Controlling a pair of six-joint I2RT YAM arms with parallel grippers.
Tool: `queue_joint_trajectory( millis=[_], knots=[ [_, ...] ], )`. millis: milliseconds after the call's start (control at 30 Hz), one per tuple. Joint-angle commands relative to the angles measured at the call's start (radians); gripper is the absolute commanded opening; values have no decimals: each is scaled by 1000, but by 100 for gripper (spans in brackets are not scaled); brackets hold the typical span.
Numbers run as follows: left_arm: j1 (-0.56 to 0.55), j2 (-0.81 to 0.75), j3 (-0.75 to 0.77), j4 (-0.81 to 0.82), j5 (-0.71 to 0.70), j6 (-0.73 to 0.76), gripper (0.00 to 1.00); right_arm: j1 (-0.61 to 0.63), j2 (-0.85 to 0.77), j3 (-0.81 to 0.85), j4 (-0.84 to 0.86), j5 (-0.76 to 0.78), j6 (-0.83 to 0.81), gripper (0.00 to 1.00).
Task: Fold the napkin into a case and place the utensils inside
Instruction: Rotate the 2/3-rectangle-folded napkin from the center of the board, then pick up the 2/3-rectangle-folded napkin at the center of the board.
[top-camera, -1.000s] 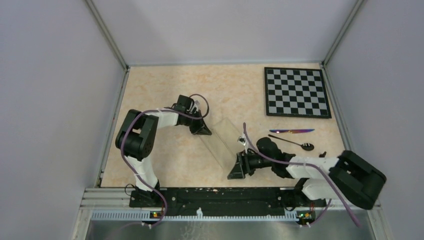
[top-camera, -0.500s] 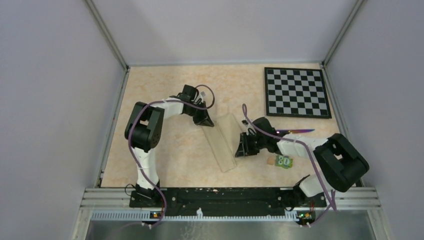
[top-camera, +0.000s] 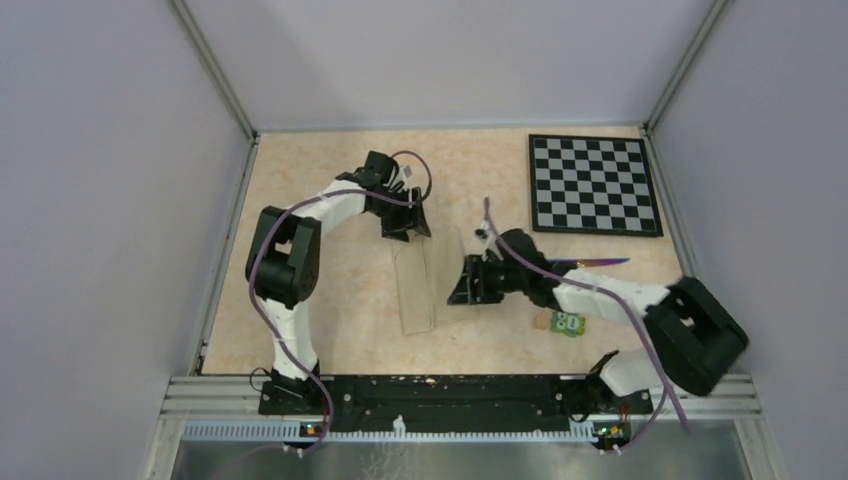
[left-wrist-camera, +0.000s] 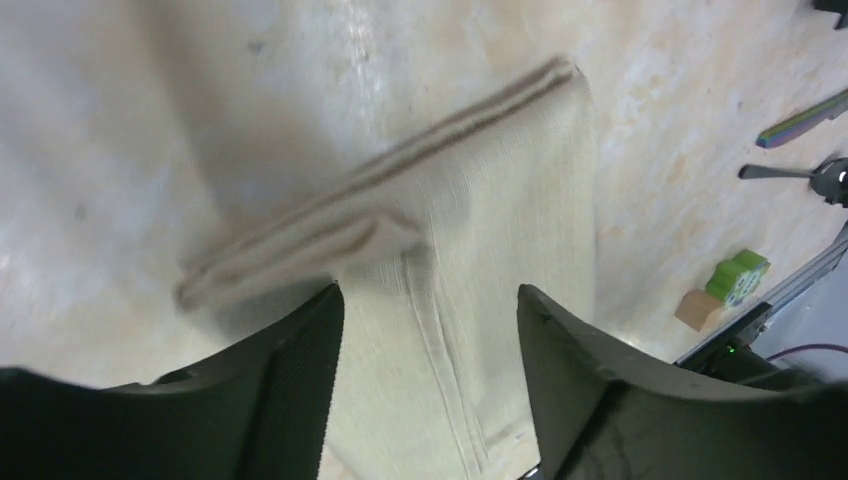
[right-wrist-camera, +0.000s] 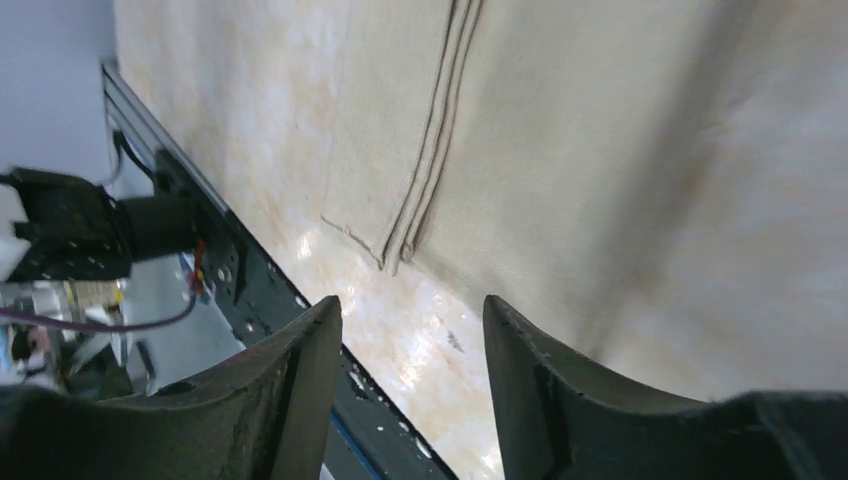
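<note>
Folded napkin (top-camera: 417, 290), left claw (top-camera: 408, 228) spread over its far end, right claw (top-camera: 462, 289) spread (alongside), utensils (top-camera: 595, 262) outside

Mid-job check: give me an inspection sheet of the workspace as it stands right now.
Surface: speckled tan tabletop.
Job's things: napkin folded into a broad rectangle; purple-tinted utensil outside it, on the table to its right.
Clutter: chessboard at far right; green block and tan block at near right.
Grippers: left tool open over the napkin's far end; right tool open beside its right edge.
Cables: purple cables along both arms, off the cloth.
Surroundings: grey walls; nothing else seen.
</note>
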Motion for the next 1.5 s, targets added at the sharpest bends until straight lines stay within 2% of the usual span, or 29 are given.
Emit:
queue_joint_trajectory(
  millis=[0,33,67,100,200,267,333,433,600,700,800,967,1200,1267,1400,1467],
  knots=[
    [-18,-228,-81,-67,-50,32,74,-204,-263,-15,-241,40,-127,57],
    [-34,-265,-107,-71,-54,22,78,-253,-305,-19,-290,47,-158,60],
    [-54,-298,-130,-79,-65,10,95,-295,-349,-19,-338,58,-190,63],
    [-81,-323,-147,-95,-83,-7,98,-335,-372,-18,-376,69,-214,65],
    [-189,-387,-196,-137,-200,-132,99,-425,-405,-17,-453,92,-243,69],
    [-326,-415,-223,-159,-332,-316,98,-455,-396,-16,-468,114,-203,69],
    [-462,-401,-216,-224,-526,-494,95,-458,-380,-4,-494,180,-161,69],
    [-619,-307,-142,-357,-710,-723,90,-460,-371,2,-503,251,-124,68],
    [-762,-88,78,-543,-871,-880,84,-461,-417,2,-540,339,-110,69],
    [-802,45,243,-656,-919,-910,83,-461,-469,-13,-544,358,-106,69],
    [-820,108,302,-674,-929,-909,82,-461,-506,-33,-536,343,-99,68],
    [-826,141,302,-666,-918,-919,80,-462,-510,-52,-533,318,-102,68],
    [-838,200,264,-636,-879,-910,72,-462,-497,-84,-510,314,-109,68],
    [-836,212,248,-627,-873,-900,64,-462,-487,-87,-496,276,-135,69],
    [-827,144,171,-552,-855,-834,33,-462,-446,-112,-381,67,-147,75],
    [-822,64,98,-461,-830,-761,28,-463,-417,-127,-325,-12,-127,78]
  ],
)
